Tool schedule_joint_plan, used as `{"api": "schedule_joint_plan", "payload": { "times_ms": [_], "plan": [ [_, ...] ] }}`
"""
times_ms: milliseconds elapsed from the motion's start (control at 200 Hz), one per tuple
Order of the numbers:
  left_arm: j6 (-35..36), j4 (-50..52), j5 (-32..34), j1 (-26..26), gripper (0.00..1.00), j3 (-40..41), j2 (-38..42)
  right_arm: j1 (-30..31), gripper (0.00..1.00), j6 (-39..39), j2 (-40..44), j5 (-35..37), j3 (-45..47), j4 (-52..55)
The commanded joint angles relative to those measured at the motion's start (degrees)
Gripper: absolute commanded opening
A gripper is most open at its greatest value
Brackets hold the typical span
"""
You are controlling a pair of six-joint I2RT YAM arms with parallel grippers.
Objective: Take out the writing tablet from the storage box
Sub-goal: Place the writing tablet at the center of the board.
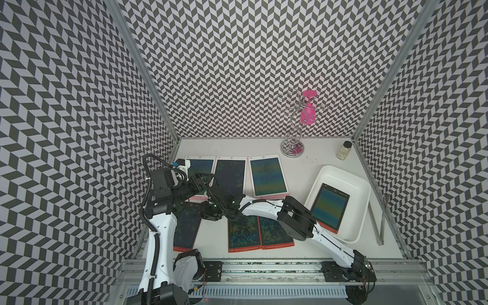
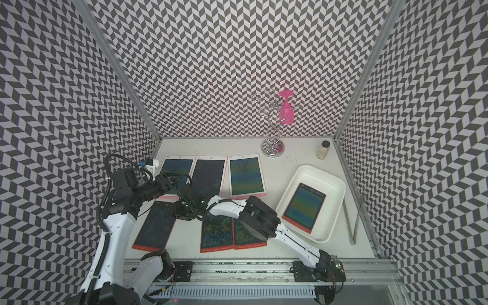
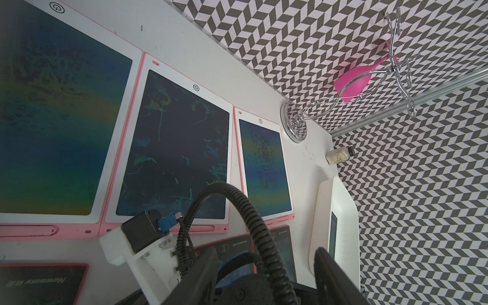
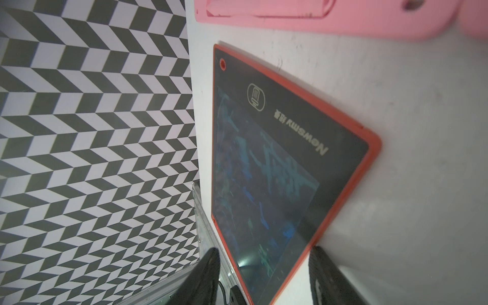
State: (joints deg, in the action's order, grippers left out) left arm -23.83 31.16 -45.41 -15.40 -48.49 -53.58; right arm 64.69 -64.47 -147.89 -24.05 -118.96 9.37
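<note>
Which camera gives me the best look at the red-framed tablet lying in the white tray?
Both top views: the red-framed writing tablet shows nearly whole inside the shallow white plastic storage box. The left wrist view catches only a thin sliver; the right wrist view misses it.

1. My left arm (image 1: 158, 232) rises from the 7 o'clock corner, folds at the elbow, and sends its forearm out toward 3 o'clock.
2. My left gripper (image 1: 202, 181) points the same way, level, jaws parted with nothing between them; the left wrist view shows the gap (image 3: 265, 253).
3. My right arm (image 1: 264, 208) comes in from 5 o'clock, reaching toward 10 o'clock, elbow raised.
4. Its wrist bends down toward 8 o'clock, just beside my left gripper.
5. My right gripper (image 1: 210, 213) hangs low there, jaws apart and empty (image 4: 264, 253).
</note>
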Motion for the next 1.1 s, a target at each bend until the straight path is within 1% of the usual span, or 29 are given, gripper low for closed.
{"api": "schedule_joint_plan", "payload": {
  "times_ms": [0, 155, 245, 396, 506, 571, 721, 836, 1006, 1061, 1096],
  "plan": [
    [1.07, -1.10, -0.86, -0.22, 0.59, 0.23, 0.99, -0.17, 0.56, 0.49, -6.02, 1.98, 1.93, 7.60],
    [1.07, -1.48, -0.90, -0.24, 0.59, 0.66, 1.33, -0.06, 0.56, 0.26, -7.87, -0.13, -0.78, 7.62],
    [1.06, -1.65, -1.08, -0.20, 0.60, 0.93, 1.44, -0.04, 0.56, -0.04, -7.89, -0.86, -0.23, 6.68],
    [1.07, -1.26, -1.03, -0.16, 0.60, 0.84, 1.29, -0.03, 0.56, 0.43, -6.70, 0.17, 0.59, 6.94],
    [1.07, -1.36, -1.22, -0.22, 0.60, 0.94, 1.27, -0.38, 0.56, 3.29, -5.00, 2.61, 0.83, 9.69],
    [1.07, -1.45, -1.55, -0.17, 0.60, 1.02, 1.28, -0.74, 0.56, 5.09, -3.25, 2.96, 2.16, 10.60],
    [1.07, -1.95, -2.16, -0.16, 0.60, 1.21, 1.14, -1.68, 0.56, 8.58, 3.12, 4.47, 9.05, 9.76],
    [0.90, -2.50, -2.71, -0.13, 0.60, 0.95, 1.01, -2.27, 0.56, 10.76, 7.02, 4.89, 12.46, 10.08],
    [-0.18, -2.26, -2.17, -0.02, 0.61, -0.22, 1.70, -2.39, 0.56, 14.26, 11.62, 1.82, 15.48, 10.22],
    [-0.34, -0.97, -2.06, -0.04, 0.60, -1.16, 2.18, -2.43, 0.56, 14.59, 14.22, -0.39, 17.11, 9.40],
    [-0.17, -0.27, -1.76, -0.01, 0.60, -1.94, 2.63, -2.42, 0.56, 15.00, 16.28, -0.48, 18.34, 8.86]
  ]
}}
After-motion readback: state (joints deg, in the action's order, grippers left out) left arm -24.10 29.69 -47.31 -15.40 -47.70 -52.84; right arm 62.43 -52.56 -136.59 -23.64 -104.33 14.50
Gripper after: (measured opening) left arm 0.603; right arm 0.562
